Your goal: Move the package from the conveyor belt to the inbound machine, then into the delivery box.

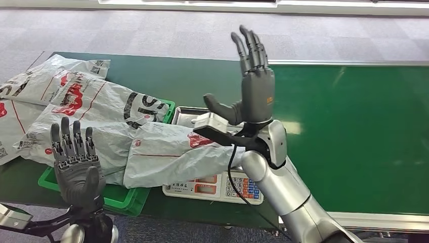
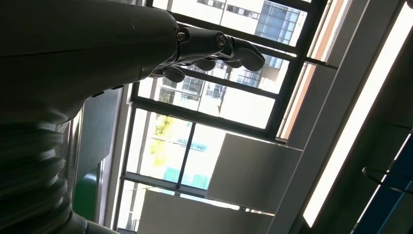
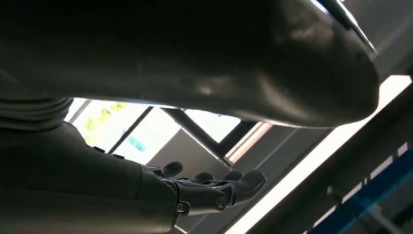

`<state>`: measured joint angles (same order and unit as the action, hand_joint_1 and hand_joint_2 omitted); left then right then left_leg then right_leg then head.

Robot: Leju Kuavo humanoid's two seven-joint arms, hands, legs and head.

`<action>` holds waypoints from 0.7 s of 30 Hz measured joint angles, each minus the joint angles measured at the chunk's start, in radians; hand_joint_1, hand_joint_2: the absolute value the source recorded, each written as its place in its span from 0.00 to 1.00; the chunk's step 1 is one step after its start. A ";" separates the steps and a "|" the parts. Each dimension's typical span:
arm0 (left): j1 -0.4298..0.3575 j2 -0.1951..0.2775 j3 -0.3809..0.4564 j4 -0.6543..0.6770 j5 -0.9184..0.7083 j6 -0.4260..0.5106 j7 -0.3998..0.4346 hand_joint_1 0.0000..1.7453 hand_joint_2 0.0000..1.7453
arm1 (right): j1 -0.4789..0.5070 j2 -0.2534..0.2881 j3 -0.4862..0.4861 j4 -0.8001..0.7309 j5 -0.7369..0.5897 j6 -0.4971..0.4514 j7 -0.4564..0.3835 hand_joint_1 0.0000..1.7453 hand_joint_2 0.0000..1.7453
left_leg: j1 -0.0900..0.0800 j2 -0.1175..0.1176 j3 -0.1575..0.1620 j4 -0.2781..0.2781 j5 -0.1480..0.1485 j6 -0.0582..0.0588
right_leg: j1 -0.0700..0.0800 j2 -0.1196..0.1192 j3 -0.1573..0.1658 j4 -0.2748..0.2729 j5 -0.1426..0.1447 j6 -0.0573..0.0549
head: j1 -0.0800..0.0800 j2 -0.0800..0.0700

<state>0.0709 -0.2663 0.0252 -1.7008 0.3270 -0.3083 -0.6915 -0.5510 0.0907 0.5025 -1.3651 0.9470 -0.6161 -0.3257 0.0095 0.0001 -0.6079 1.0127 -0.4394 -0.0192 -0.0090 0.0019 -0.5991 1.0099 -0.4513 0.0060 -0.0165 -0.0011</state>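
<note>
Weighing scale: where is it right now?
Head view: the weighing scale sits at the dark green table's near edge, right of the green bin, partly under a grey package.

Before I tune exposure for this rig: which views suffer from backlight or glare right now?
Head view: evenly lit, only a pale glare patch on the green belt. Left wrist view: bright windows leave the left hand a dark silhouette. Right wrist view: right hand underexposed against a bright light strip.
</note>
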 joint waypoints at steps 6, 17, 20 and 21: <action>-0.002 0.000 0.004 -0.009 -0.042 0.033 -0.002 0.00 1.00 | 0.100 0.007 -0.110 -0.268 -0.183 -0.057 -0.163 0.00 0.00 | 0.000 0.001 0.000 0.000 -0.001 0.000 | 0.000 0.001 -0.001 0.000 0.000 0.000 | 0.000 0.000; -0.040 0.002 0.007 -0.022 -0.263 0.143 -0.009 0.00 1.00 | 0.165 0.020 -0.182 -0.411 -0.263 -0.049 -0.224 0.00 0.00 | 0.000 0.000 0.000 0.000 -0.001 0.000 | 0.000 0.000 0.000 0.000 0.000 0.000 | 0.000 0.000; -0.067 0.004 0.009 -0.027 -0.305 0.164 -0.010 0.00 1.00 | 0.170 0.026 -0.199 -0.420 -0.266 -0.046 -0.232 0.00 0.00 | 0.000 0.000 0.001 0.000 -0.001 0.000 | 0.000 0.001 0.001 0.000 0.000 0.000 | 0.000 0.000; -0.074 0.005 0.009 -0.030 -0.311 0.168 -0.010 0.00 1.00 | 0.170 0.029 -0.203 -0.422 -0.266 -0.045 -0.234 0.00 0.00 | 0.000 0.000 0.001 0.000 -0.001 0.000 | 0.000 0.001 0.001 0.000 0.000 0.000 | 0.000 0.000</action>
<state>-0.0032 -0.2617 0.0345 -1.7306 0.0156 -0.1406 -0.7014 -0.3810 0.1194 0.2994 -1.7874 0.6813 -0.6616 -0.5602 0.0094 0.0005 -0.6073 1.0126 -0.4404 -0.0188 -0.0093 0.0025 -0.5985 1.0099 -0.4512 0.0062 -0.0165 -0.0011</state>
